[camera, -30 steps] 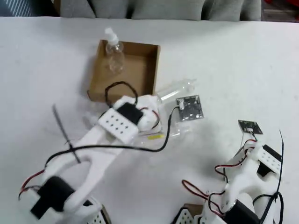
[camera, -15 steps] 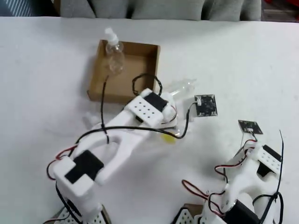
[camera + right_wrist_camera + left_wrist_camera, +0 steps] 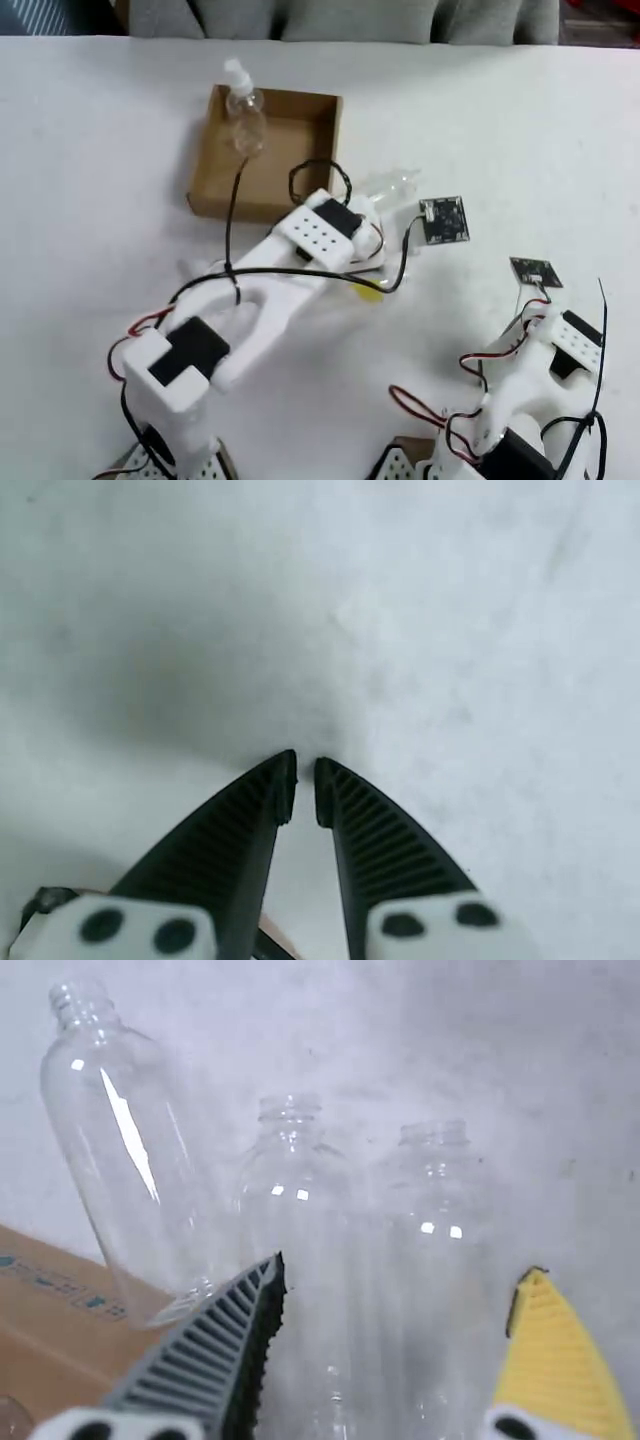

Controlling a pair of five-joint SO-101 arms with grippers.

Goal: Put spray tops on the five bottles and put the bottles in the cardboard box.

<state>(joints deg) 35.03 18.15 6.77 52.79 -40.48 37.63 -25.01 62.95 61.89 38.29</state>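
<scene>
Three clear bottles without tops lie side by side on the white table, necks pointing away in the left wrist view. My left gripper (image 3: pixel 405 1268) hangs open over them, its grey finger (image 3: pixel 235 1345) and yellow finger (image 3: pixel 545 1355) straddling the middle bottle (image 3: pixel 290 1210) and the outer bottle (image 3: pixel 435 1220). The third bottle (image 3: pixel 120 1160) lies beside the cardboard box (image 3: pixel 270 165). From above, one of these bottles (image 3: pixel 392 185) pokes out past the left arm (image 3: pixel 300 250). A bottle with a spray top (image 3: pixel 243 108) stands in the box's far corner. My right gripper (image 3: pixel 305 762) is shut over bare table.
The right arm (image 3: pixel 520 400) sits folded at the table's near right corner. Black cables loop over the left arm near the box's front wall. The far and right parts of the white table (image 3: pixel 500 110) are bare.
The left arm has swung right, carrying its gripper from the box's front corner to above the lying bottles. The right arm has not moved.
</scene>
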